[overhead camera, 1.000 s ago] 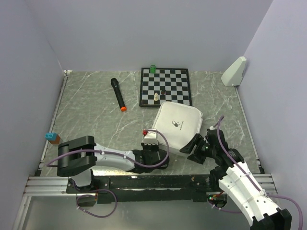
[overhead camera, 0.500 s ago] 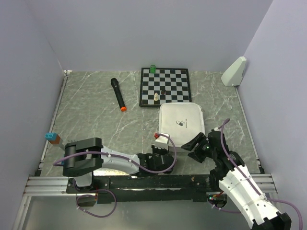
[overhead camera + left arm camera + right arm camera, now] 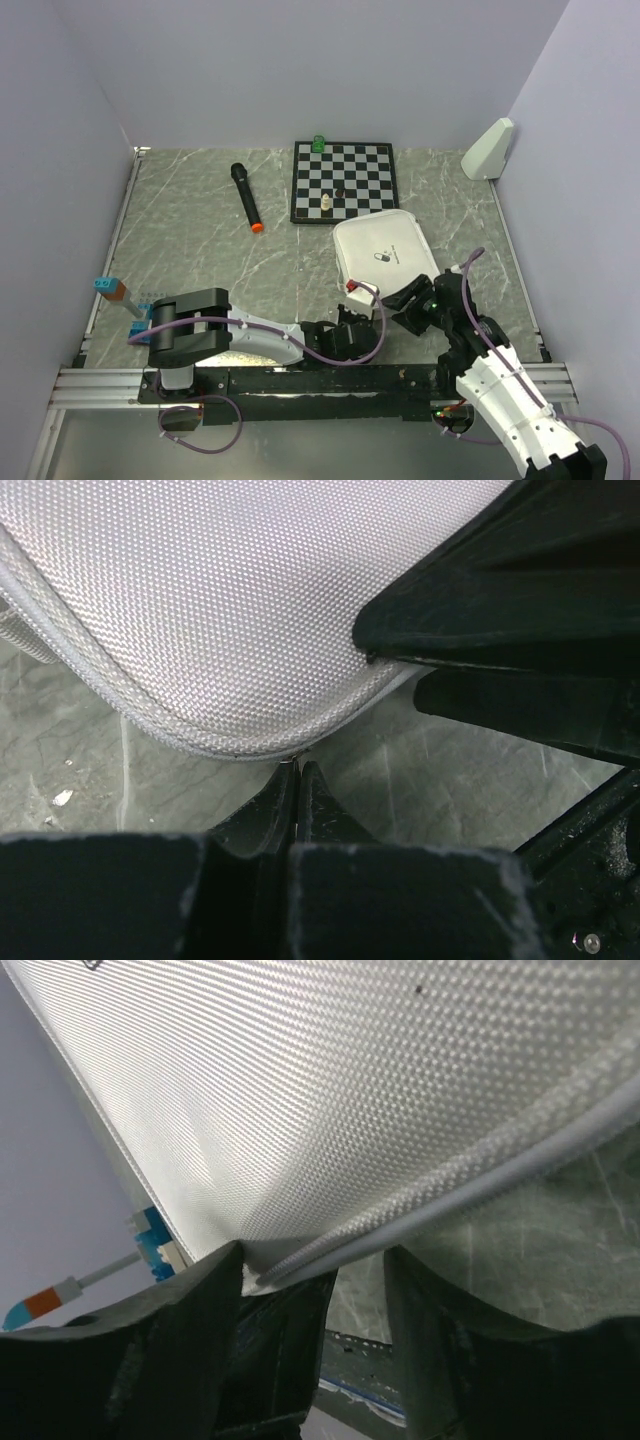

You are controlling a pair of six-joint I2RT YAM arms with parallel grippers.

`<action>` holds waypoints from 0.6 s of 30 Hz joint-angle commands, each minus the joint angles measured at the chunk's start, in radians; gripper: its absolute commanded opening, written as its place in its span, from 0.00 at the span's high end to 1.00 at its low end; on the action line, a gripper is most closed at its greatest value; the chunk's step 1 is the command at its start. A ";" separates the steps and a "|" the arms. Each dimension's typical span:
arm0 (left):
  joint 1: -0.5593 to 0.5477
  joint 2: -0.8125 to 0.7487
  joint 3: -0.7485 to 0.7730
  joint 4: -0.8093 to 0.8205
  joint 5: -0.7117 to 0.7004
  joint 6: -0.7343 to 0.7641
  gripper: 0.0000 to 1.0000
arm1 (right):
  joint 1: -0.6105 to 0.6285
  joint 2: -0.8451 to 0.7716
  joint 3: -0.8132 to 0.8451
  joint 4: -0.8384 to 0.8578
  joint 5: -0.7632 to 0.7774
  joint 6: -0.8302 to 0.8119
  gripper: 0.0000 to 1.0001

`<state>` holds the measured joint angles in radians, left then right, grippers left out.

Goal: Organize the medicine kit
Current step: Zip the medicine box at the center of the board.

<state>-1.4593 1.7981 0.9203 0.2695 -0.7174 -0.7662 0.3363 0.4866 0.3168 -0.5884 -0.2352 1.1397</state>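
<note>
Kit [image 3: 385, 252]: shut, lid up, logo showing. It lies flat on the table [image 3: 200, 250], just near the board's [image 3: 345, 180] near-right corner, right of centre.
Change: a second ago the kit sat skewed, corner toward the arms, and further left. It now lies skewed the other way and closer to the board. The left arm has swept right along the near edge with it.
Meaning: this looks like turning the case for opening. The lid is not yet lifted, so the sorting itself seems not to have begun.
Left claw [image 3: 298, 785]: fingers pressed together, tips right at the kit's rounded near corner by the seam. Whether they pinch a zip pull there I cannot tell, as the view is too tight.
Right claw [image 3: 330, 1260]: fingers apart, straddling the kit's piped rim at its near edge, not closed on it.
Kit contents: hidden, since the case is closed.
Board: carries a pale piece [image 3: 327, 203], a dark piece [image 3: 340, 192], and a green thing [image 3: 319, 143] at its far edge.
Around: the mic [image 3: 245, 197] lies left of the board, well apart from the kit. The white wedge [image 3: 488, 150] stands at the far right.
</note>
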 commanded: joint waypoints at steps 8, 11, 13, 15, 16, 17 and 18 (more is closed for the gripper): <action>-0.019 -0.016 -0.009 0.065 0.006 0.019 0.99 | 0.004 0.086 0.008 0.088 0.057 0.008 0.87; -0.018 -0.034 -0.032 0.034 -0.026 -0.011 0.99 | 0.004 0.076 0.004 0.073 0.068 0.000 1.00; -0.010 -0.051 -0.055 0.005 -0.050 -0.048 0.99 | 0.004 0.066 0.008 0.047 0.085 -0.014 1.00; 0.000 -0.078 -0.093 -0.028 -0.069 -0.096 0.99 | 0.004 0.057 0.021 0.016 0.105 -0.037 1.00; 0.010 -0.091 -0.115 -0.038 -0.073 -0.116 0.99 | 0.004 0.055 0.028 0.001 0.112 -0.055 1.00; 0.017 -0.109 -0.138 -0.044 -0.076 -0.136 0.99 | 0.004 0.056 0.037 -0.008 0.115 -0.073 1.00; 0.025 -0.121 -0.156 -0.050 -0.080 -0.152 0.99 | 0.004 0.061 0.048 -0.020 0.120 -0.099 1.00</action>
<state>-1.4582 1.7508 0.8455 0.3096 -0.7269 -0.8291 0.3374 0.5415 0.3176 -0.5278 -0.2276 1.2026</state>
